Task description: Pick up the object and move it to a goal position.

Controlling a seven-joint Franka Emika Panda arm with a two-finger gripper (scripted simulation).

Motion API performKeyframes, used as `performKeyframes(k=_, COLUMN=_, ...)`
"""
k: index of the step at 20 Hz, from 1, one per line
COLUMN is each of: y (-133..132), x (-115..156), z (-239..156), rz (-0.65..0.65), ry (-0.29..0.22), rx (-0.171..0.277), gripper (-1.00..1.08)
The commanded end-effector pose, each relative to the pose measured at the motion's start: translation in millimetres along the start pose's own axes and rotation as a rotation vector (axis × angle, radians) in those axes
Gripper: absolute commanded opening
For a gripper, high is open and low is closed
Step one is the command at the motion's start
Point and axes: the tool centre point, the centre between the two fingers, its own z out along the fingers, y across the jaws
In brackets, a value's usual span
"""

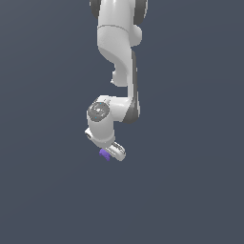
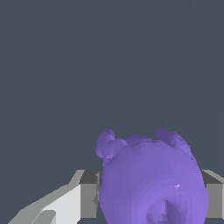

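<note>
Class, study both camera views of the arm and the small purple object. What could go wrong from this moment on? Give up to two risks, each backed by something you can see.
1. The purple object is rounded and lumpy, sitting between the end effector fingers; flat pads on a curved surface may let it slip or rotate.
2. In the exterior view it pokes out at the end effector's tip, so the hold could be shallow and it might drop in transit.

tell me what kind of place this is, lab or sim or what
Most likely a bare simulated scene, not a real room: flat, featureless grey-blue background everywhere, a smooth rendered white arm, and a faceted purple object sitting between the gripper fingers.
</note>
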Motion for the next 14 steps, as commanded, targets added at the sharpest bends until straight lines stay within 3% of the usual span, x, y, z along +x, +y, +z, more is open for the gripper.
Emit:
performKeyframes(k=1, y=0.3, x=-0.3, z=1.0, rz=0.0, ry=-0.001, rx=-0.001, gripper=-1.0)
performKeyframes(k=8, y=-6.6, x=-4.6, z=-11.0, rz=0.0, ry=0.0, rx=0.0, gripper=-1.0)
performKeyframes(k=14, y=-27.9, x=-19.0, z=-45.9, rz=0.0, ry=0.0, rx=0.0, gripper=-1.0)
